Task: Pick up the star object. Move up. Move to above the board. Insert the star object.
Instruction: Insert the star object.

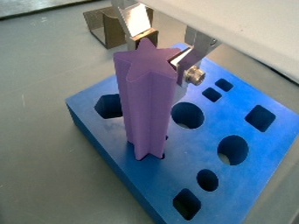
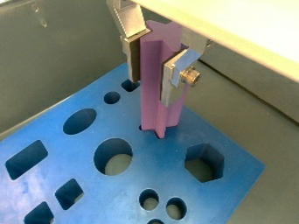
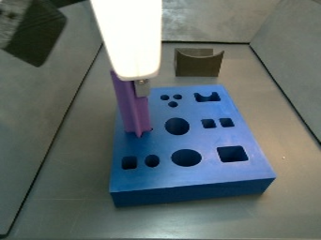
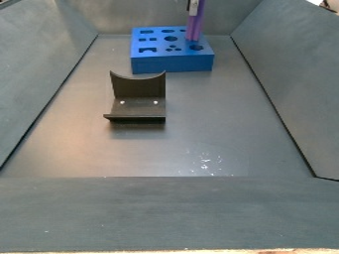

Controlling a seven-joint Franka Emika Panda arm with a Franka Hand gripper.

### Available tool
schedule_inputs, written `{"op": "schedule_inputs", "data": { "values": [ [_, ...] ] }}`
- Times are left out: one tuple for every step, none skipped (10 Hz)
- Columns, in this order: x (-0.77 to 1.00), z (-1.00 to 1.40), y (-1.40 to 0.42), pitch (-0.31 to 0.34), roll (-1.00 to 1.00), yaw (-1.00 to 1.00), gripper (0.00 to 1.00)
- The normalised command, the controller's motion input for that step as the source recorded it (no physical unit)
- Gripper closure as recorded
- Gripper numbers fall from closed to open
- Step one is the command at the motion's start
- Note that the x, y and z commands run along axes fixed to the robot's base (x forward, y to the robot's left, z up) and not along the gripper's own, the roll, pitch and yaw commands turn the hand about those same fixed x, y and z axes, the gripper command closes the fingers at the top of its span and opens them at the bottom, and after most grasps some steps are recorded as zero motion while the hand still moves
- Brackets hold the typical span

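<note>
The light-purple star object [image 1: 146, 105] [image 2: 158, 87] stands upright with its lower end in a star-shaped hole of the blue board [image 1: 233, 188] [image 2: 158, 171]. My gripper [image 1: 162, 54] [image 2: 155, 83] sits around its upper part, one silver finger on each side, pads against the ridges. In a side view the star object [image 3: 130, 108] rises from the board [image 3: 189, 183] near its left edge, under the white gripper body [image 3: 131, 37]. The other side view shows the board [image 4: 159, 62] far back, the star object [image 4: 196, 25] on its right part.
The fixture [image 3: 197, 62] [image 4: 135, 99] stands on the grey floor apart from the board, and also shows behind the fingers [image 1: 103, 31]. Sloping grey walls enclose the floor. The board has several other holes: circles, squares, a hexagon [image 2: 201, 164].
</note>
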Motion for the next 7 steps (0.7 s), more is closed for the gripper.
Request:
{"op": "schedule_inputs", "data": {
  "values": [
    [0.27, -1.0, 0.08, 0.0, 0.0, 0.02, 1.0],
    [0.28, -1.0, 0.09, 0.0, 0.0, 0.02, 1.0],
    [0.29, -1.0, 0.09, 0.0, 0.0, 0.02, 1.0],
    [0.31, -1.0, 0.1, 0.0, 0.0, 0.02, 1.0],
    [0.31, -1.0, 0.1, 0.0, 0.0, 0.02, 1.0],
    [0.31, -1.0, 0.11, 0.0, 0.0, 0.03, 1.0],
    [0.32, -1.0, 0.11, 0.0, 0.0, 0.03, 1.0]
  ]
}}
